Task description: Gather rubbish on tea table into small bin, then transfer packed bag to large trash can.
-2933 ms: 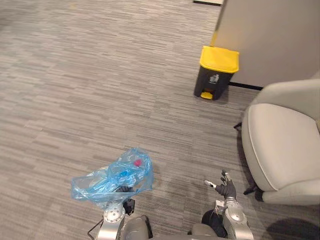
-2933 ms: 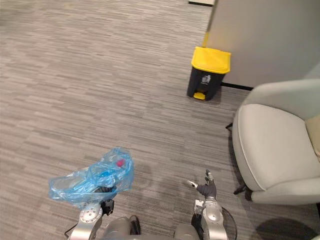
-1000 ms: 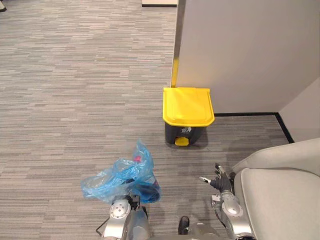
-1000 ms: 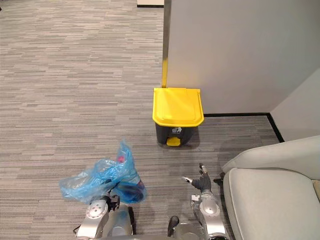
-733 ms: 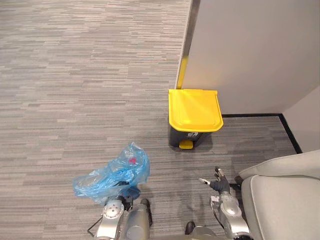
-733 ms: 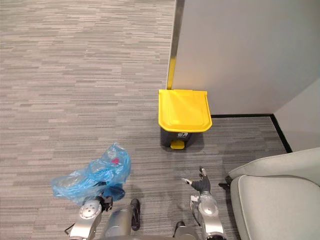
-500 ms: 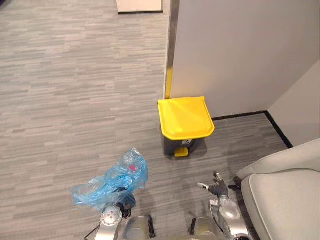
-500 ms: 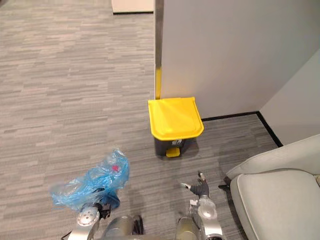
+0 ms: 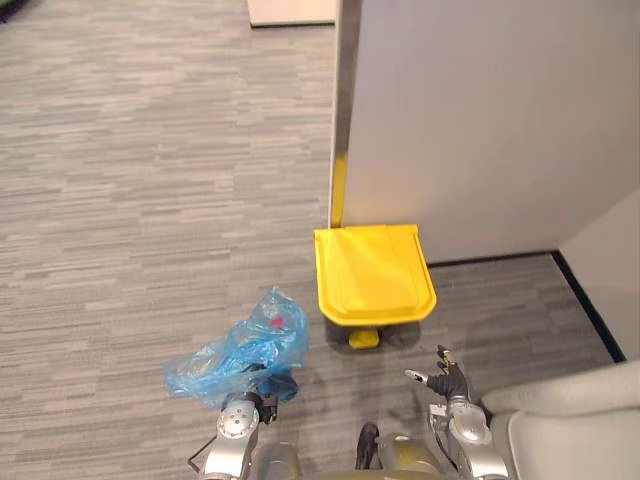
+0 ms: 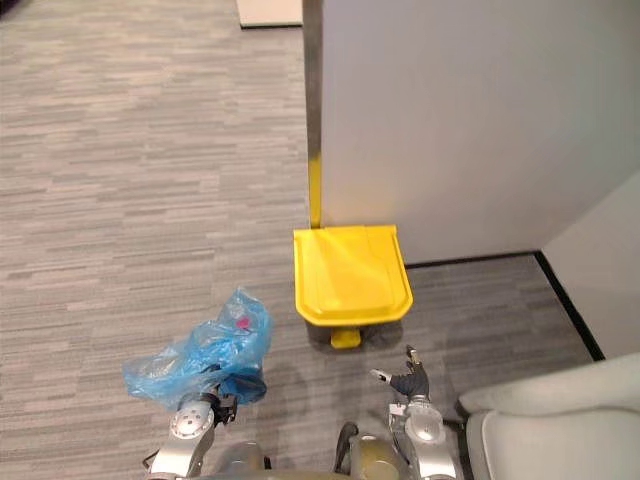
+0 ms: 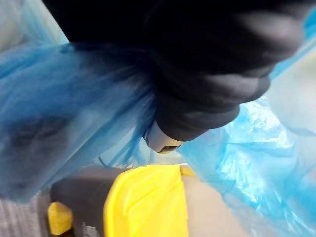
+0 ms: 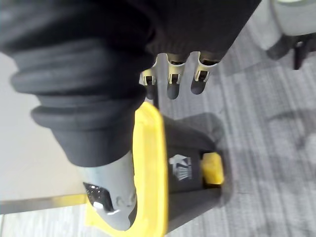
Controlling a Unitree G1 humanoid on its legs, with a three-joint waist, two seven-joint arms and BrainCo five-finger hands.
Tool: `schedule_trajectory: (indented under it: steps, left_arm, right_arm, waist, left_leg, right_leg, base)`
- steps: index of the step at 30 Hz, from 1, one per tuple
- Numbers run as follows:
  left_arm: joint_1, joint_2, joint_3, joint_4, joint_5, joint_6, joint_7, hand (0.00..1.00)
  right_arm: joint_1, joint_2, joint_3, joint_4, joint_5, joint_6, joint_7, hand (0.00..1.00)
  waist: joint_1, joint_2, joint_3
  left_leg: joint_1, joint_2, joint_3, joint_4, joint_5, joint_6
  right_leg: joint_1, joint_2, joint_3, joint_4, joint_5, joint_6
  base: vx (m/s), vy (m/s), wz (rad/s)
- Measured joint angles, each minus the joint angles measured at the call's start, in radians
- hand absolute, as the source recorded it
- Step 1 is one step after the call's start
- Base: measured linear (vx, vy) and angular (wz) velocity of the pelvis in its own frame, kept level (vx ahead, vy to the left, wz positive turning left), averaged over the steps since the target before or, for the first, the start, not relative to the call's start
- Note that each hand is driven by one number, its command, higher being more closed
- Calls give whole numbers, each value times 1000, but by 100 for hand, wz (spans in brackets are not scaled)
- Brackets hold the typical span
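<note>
A crumpled blue plastic bag (image 9: 240, 350) with rubbish inside, a pink piece showing near its top, hangs from my left hand (image 9: 264, 398) at the lower left. In the left wrist view the bag's film (image 11: 74, 113) bunches up against the hand's dark cover (image 11: 207, 64), which is shut on it. The large trash can (image 9: 372, 275), dark with a closed yellow lid and a yellow pedal (image 9: 363, 339), stands just ahead against the wall, to the right of the bag. My right hand (image 9: 441, 377) hangs open at the lower right, its fingers (image 12: 170, 84) in front of the can and to its right.
A grey partition wall (image 9: 480, 120) rises behind the can, with a metal corner post (image 9: 340, 190) marked yellow low down. The edge of a pale armchair (image 9: 575, 430) sits at the lower right. Grey striped carpet (image 9: 130, 180) stretches to the left and ahead.
The camera has moved closer to the trash can, which now sits lower and nearer in view. The armchair has slid towards the lower right corner. The bag still hangs from my left hand.
</note>
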Motion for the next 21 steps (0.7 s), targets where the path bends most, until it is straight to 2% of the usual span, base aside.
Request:
schedule_trajectory:
  steps: [2, 3, 4, 5, 6, 9, 13, 16, 21]
  left_arm:
    - [-9, 1, 0, -8, 0, 0, -2, 100]
    - [-19, 1, 0, -7, 0, -1, -2, 100]
    - [-24, 1, 0, -4, 0, -1, -2, 100]
    - [-32, 3, -1, 7, 0, 0, -4, 100]
    - [-42, 7, -4, 21, 0, 0, -6, 100]
    - [-45, 32, -4, 46, -1, 1, -13, 100]
    - [-2, 38, -3, 48, 0, 1, -14, 100]
    - [4, 45, -2, 92, 0, 2, -16, 100]
    - [18, 47, -2, 112, 0, 2, -16, 100]
  right_arm:
    - [-11, 2, -12, -6, 2, -3, -1, 0]
    - [-16, 3, -15, -4, 8, -3, -2, 0]
    - [-16, 2, -15, -4, 9, -3, -2, 0]
    - [-17, 1, -38, 3, 9, -1, -2, 0]
    - [-12, 19, -49, 6, 10, 0, -3, 0]
    - [-12, 23, -53, 48, 10, 0, -3, 0]
    - [-20, 23, -53, 75, 9, -1, -1, 0]
    - [-24, 19, -54, 107, 9, -1, 0, 0]
    - [-17, 5, -52, 136, 9, 4, 1, 0]
  waist:
    - [0, -2, 0]
    - [3, 6, -4]
    - [3, 10, -4]
    - [0, 16, -7]
    - [2, -4, -12]
    - [13, -16, -12]
    - [16, -11, -14]
    - [15, -12, -20]
    - [-1, -12, -22]
  left_leg:
    - [-61, 24, 35, -23, -34, 53]
    - [-69, 24, 52, -164, -33, 61]
    - [-68, 23, 58, -249, -12, 56]
    - [-54, 17, 60, -369, 29, 45]
    - [-41, -6, 64, -401, 31, 46]
    - [-16, -41, 73, -420, 31, 46]
    - [39, -61, 98, -484, 37, 56]
    - [54, -72, 115, -553, 65, 55]
    - [75, -84, 121, -630, 110, 52]
  right_leg:
    - [13, -3, 2, -26, 1, 2]
    - [15, -7, 5, -31, 7, 12]
    - [14, -7, 3, -32, 9, 15]
    - [15, -2, 8, -34, 6, 42]
    - [15, -10, 20, -52, 13, 60]
    - [51, -35, 44, -118, 41, 92]
    - [63, -40, 80, -149, 63, 95]
    - [38, -36, 104, -153, 78, 87]
    - [13, -34, 122, -153, 93, 82]
  base:
    - [167, 67, -9]
    - [100, 86, -5]
    - [153, 190, 0]
    - [126, 163, 9]
    - [142, 189, 7]
    - [72, 125, -10]
    - [-7, 47, -24]
    - [-59, -29, -23]
    - [-69, -42, -10]
